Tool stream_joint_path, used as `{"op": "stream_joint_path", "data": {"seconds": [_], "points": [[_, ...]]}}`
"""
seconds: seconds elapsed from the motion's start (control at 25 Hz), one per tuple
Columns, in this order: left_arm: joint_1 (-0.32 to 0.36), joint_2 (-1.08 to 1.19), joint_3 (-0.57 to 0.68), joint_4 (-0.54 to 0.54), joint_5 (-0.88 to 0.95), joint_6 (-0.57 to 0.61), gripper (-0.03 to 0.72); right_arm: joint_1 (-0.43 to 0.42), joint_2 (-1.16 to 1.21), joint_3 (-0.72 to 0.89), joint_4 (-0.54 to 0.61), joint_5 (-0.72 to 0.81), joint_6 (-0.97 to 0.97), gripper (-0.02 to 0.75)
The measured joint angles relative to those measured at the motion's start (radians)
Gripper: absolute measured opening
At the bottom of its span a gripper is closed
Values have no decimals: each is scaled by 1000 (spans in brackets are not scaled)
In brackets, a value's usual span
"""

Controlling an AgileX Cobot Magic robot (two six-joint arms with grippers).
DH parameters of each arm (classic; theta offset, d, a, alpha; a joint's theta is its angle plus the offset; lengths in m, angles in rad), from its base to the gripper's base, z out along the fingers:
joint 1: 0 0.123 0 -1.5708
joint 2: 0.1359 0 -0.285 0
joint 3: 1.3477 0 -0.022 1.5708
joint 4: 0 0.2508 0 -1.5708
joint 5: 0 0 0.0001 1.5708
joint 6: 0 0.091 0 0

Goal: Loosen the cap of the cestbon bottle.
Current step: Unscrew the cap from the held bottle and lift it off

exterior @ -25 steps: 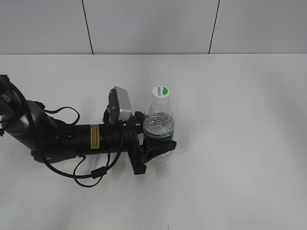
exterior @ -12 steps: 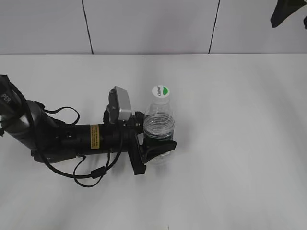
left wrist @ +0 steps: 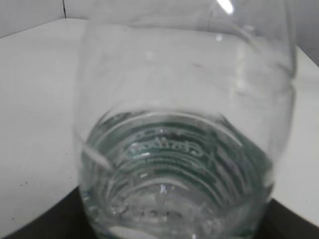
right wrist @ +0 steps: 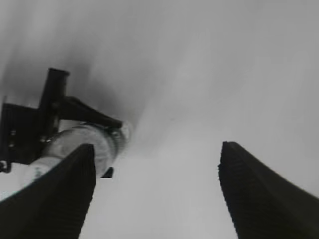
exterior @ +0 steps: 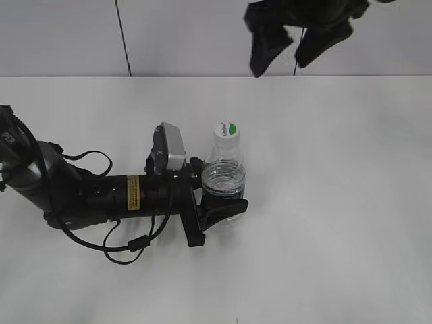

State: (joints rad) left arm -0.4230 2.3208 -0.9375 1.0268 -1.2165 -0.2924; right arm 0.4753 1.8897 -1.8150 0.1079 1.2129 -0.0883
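Note:
The clear cestbon bottle (exterior: 224,177) stands upright on the white table, with its white cap (exterior: 226,130) and green mark on top. My left gripper (exterior: 219,202) is shut on the bottle's lower body; the left wrist view is filled by the bottle (left wrist: 184,149), its green label seen through the water. My right gripper (exterior: 291,44) is open and empty, high above the table's far edge, up and to the right of the cap. The blurred right wrist view shows its two dark fingers apart (right wrist: 157,164), with the bottle (right wrist: 82,144) at lower left.
The white table (exterior: 337,202) spreads around the bottle. My left arm (exterior: 101,196) with its cables lies along the table on the left. A grey panelled wall (exterior: 202,34) stands behind the table.
My right gripper has come into the exterior view from the top right and moved left toward the bottle. The left gripper and bottle have stayed in place.

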Motion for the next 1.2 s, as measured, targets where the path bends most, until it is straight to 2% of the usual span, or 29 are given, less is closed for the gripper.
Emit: {"op": "stream_joint_path", "data": {"seconds": [0.16,0.28,0.6,0.84,1.2], "points": [[0,0,0,0,0,0,414,104,15,0,-9,2,46,586],[0,0,0,0,0,0,414,134,15,0,-7,3,80,586],[0,0,0,1,0,0,414,149,15,11,36,4,132,586],[0,0,0,2,0,0,414,150,15,101,73,5,138,586],[0,0,0,4,0,0,414,178,17,105,95,7,142,586]]}}
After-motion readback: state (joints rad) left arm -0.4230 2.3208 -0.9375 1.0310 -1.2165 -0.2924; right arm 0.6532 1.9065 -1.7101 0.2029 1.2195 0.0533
